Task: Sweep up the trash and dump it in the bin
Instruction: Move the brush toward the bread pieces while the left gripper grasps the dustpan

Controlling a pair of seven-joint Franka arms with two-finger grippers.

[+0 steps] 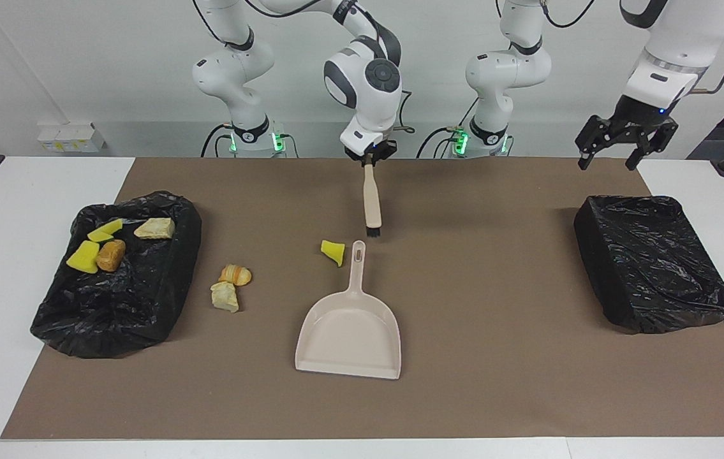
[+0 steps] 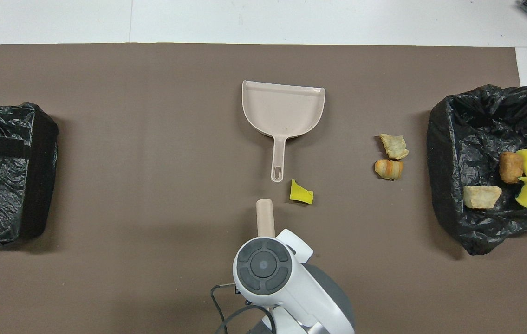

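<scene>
My right gripper (image 1: 369, 155) is shut on the end of the beige brush (image 1: 372, 204), which is held about level with its black bristles down, close to the mat. In the overhead view the brush (image 2: 265, 217) shows under the arm's wrist. A yellow sponge chunk (image 1: 333, 251) (image 2: 301, 192) lies beside the handle of the beige dustpan (image 1: 349, 325) (image 2: 284, 109). Two bread-like lumps (image 1: 235, 275) (image 1: 224, 297) lie on the mat between the dustpan and the black-lined bin (image 1: 145, 306) (image 2: 453, 139). That bin holds several trash bits (image 1: 110, 255). My left gripper (image 1: 607, 162) is open and raised.
A second box wrapped in black plastic (image 1: 649, 261) (image 2: 3, 171) stands at the left arm's end of the table, below the waiting left gripper. The brown mat (image 1: 495, 357) covers most of the white table.
</scene>
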